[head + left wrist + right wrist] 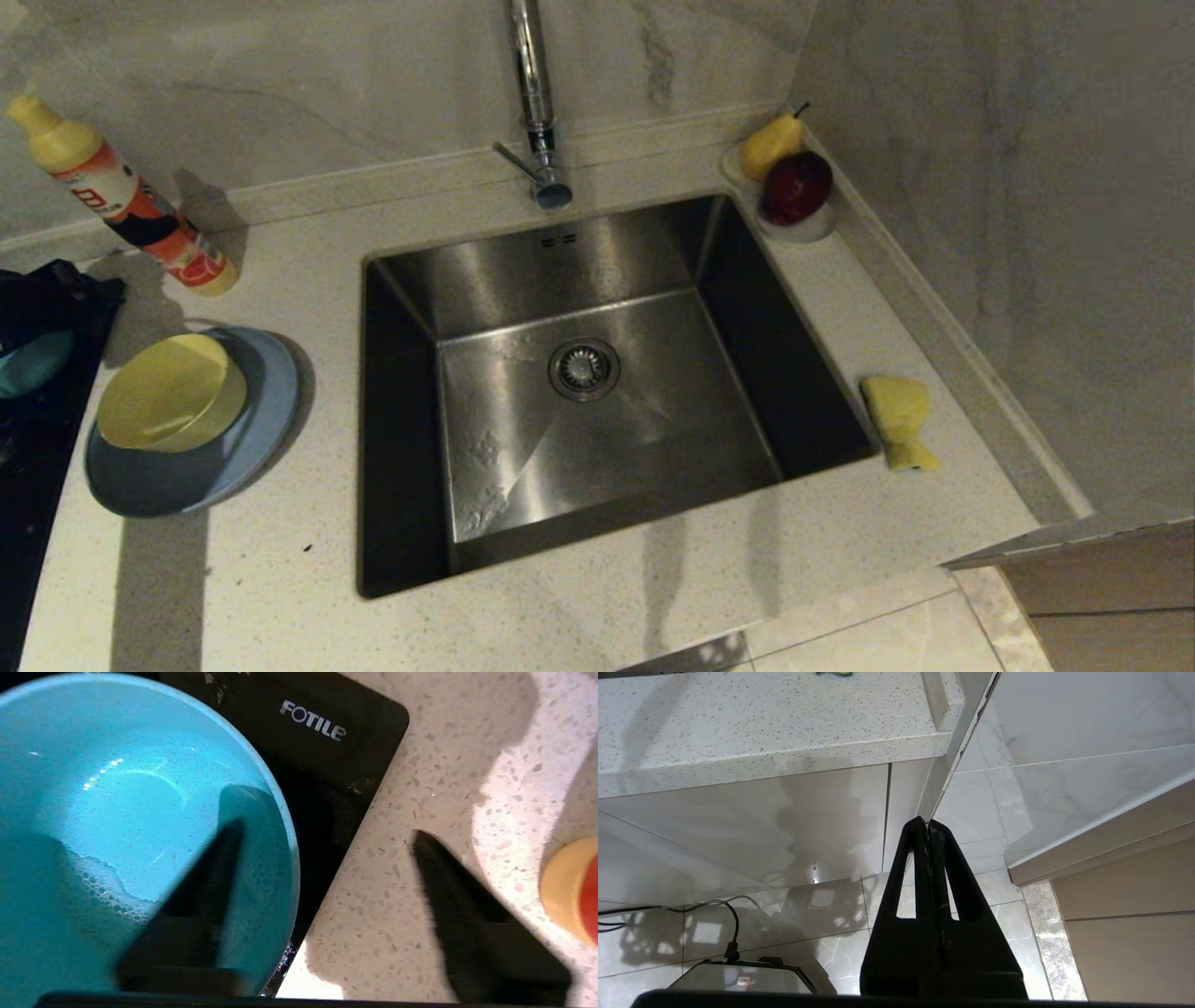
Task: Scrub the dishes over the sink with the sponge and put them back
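Note:
The teal bowl, with foam on its inner wall, sits on a black hob at the far left. My left gripper is open over its rim, one finger inside the bowl and the other outside above the counter. In the head view the teal bowl shows only partly under the dark left arm. A pale-yellow bowl rests on the slate-blue plate left of the sink. The yellow sponge lies on the counter right of the sink. My right gripper is shut and holds nothing, parked out past the counter edge.
A chrome tap stands behind the sink, and the drain is in the basin floor. A soap bottle stands at the back left. A white dish with a pear and a dark red fruit sits at the back right corner.

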